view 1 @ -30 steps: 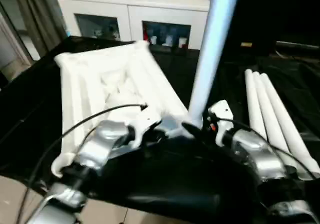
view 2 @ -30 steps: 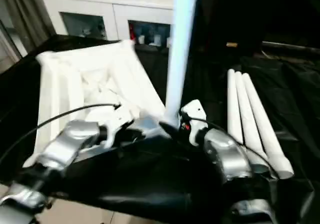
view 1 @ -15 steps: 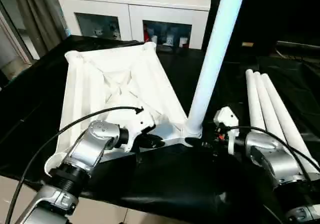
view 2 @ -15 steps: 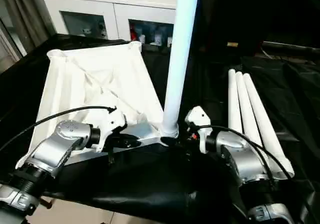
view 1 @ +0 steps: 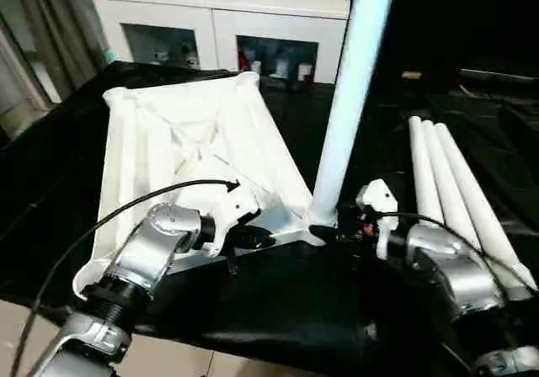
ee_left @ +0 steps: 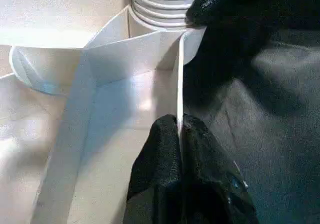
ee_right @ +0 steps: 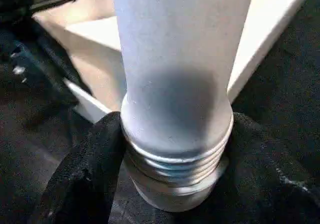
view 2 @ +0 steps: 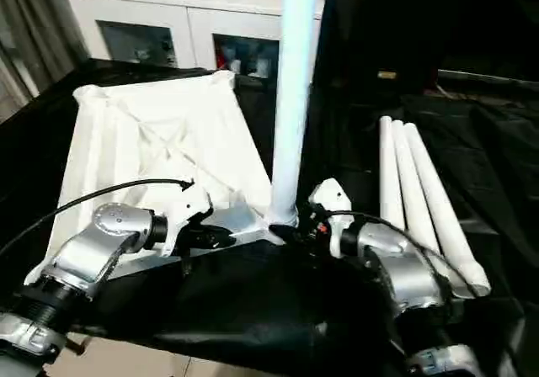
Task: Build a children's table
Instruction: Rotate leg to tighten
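First leg going into the tabletop corner. Right gripper hugs its threaded base, left gripper pinches the rim. Next: probably twist it tight.

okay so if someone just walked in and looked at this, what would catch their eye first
Probably the white leg standing upright at the near corner of the upside-down tabletop, with the right gripper around its threaded base. Next, the left gripper pinching the tabletop's rim close beside it. Three spare legs lie side by side on the black cloth to the right.
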Robot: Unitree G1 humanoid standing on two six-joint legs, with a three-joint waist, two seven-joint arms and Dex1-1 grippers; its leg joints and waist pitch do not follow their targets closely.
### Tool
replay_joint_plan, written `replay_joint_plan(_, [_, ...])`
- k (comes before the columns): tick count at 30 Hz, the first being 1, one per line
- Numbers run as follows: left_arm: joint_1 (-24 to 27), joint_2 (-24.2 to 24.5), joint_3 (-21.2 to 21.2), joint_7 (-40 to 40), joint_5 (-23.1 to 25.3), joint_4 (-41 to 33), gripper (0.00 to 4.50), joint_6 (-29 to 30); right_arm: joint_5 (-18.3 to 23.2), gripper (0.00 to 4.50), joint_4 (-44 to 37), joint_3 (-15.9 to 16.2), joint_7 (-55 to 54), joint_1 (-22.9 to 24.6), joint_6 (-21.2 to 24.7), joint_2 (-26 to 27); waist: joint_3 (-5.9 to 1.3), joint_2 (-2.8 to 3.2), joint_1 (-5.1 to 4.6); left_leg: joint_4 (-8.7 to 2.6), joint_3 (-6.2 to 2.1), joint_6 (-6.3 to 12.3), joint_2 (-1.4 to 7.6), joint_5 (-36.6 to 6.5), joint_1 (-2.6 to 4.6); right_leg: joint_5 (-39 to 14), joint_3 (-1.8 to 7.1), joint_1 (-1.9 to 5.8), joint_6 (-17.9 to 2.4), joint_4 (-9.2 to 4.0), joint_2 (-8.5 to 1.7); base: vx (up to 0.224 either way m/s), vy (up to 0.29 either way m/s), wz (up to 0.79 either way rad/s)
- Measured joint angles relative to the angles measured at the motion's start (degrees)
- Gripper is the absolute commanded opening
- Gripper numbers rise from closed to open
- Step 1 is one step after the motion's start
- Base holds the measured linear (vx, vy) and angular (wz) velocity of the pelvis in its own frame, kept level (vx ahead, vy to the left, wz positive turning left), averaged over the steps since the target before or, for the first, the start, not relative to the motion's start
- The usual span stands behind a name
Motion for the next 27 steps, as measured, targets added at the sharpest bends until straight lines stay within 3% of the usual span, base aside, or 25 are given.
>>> replay_joint_plan(8, [-5.67,-10.9,1.31,17.44,2.86,8.89,0.0,2.8,-2.33,2.74,4.97,-5.68,-26.54,-2.98,0.03,10.76,-0.21,0.26,0.1,0.02,0.0,-0.01,-0.05,0.0,0.13,0.08,0.04,0.16,0.0,0.0,-0.03,0.0,0.0,0.0])
replay_joint_plan(11, [-6.48,-12.73,1.4,19.88,3.19,10.04,0.0,3.07,-3.75,2.74,6.16,-6.15,-30.7,-4.13,-0.44,12.75,-0.29,0.36,0.11,0.01,-0.01,-0.01,-0.06,0.0,0.08,0.08,0.04,0.15,0.01,-0.04,-0.04,0.0,0.0,0.0])
replay_joint_plan(13, [-6.52,-12.79,1.35,19.84,3.22,10.01,0.0,3.02,-4.01,2.74,6.23,-6.15,-30.54,-3.95,-1.34,12.76,-0.31,0.4,0.12,0.0,-0.01,-0.01,-0.06,0.0,-0.01,0.04,0.04,0.14,0.07,-0.05,-0.03,0.0,0.0,0.0])
replay_joint_plan(14, [-6.52,-12.73,1.31,19.72,3.23,9.96,0.0,2.95,-3.98,3.3,6.22,-6.19,-30.31,-3.89,-1.62,12.73,-0.32,0.41,0.14,-0.01,-0.01,-0.01,-0.06,0.0,-0.03,0.02,0.03,0.14,0.11,-0.05,-0.03,0.0,0.0,0.0])
replay_joint_plan(20, [-5.03,-9.91,1.03,17.53,3.39,8.01,0.0,1.48,-1.69,3.87,4.69,-5.54,-22.71,-2.22,-1.63,10.5,-0.29,0.38,-0.46,-0.11,-0.01,-0.01,-0.04,0.0,-0.09,0.01,0.03,0.07,0.12,-0.04,0.0,0.0,0.0,0.0])
replay_joint_plan(23, [-3.27,-7.19,0.7,14.18,3.1,5.58,0.0,0.3,-1.75,3.87,4.03,-3.56,-16.43,-1.99,-1.56,6.67,-0.27,0.35,-0.54,-0.27,-0.02,-0.01,-0.03,0.0,-0.09,0.01,-0.01,-0.01,0.13,-0.04,0.02,0.0,0.0,0.0])
replay_joint_plan(27, [-1.32,-3.58,-0.3,7.57,2.05,2.64,0.0,-1.8,-1.68,3.87,3.4,-2.31,-8.84,-1.72,-1.41,2.07,-0.27,0.35,0.15,-0.28,-0.02,-0.01,-0.02,0.01,-0.08,-0.02,-0.03,-0.17,0.17,-0.06,0.02,0.0,0.0,0.0])
